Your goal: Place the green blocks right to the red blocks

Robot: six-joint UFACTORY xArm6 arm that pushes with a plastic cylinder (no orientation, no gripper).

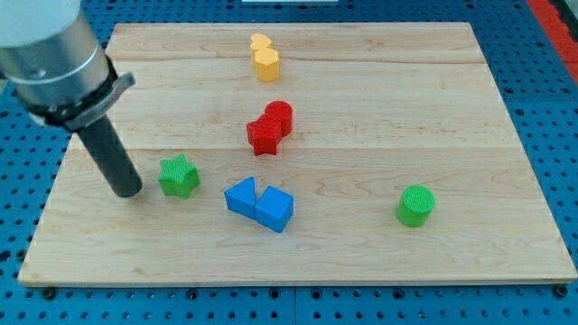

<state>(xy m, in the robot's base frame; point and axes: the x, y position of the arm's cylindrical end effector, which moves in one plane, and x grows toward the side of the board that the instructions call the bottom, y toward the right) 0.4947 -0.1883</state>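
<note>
My tip [127,191] rests on the wooden board [361,253] at the view's left, just left of a green star block [179,176], with a small gap between them. A green cylinder [415,206] stands at the lower right. A red star block [264,136] and a red cylinder [280,116] touch each other near the board's middle. The green star lies left of and below the red blocks. The green cylinder lies right of and below them.
A blue triangular block [240,197] and a blue cube [275,209] sit together below the red blocks. Two yellow blocks [265,60] stand together near the view's top. The blue pegboard [551,135] surrounds the board.
</note>
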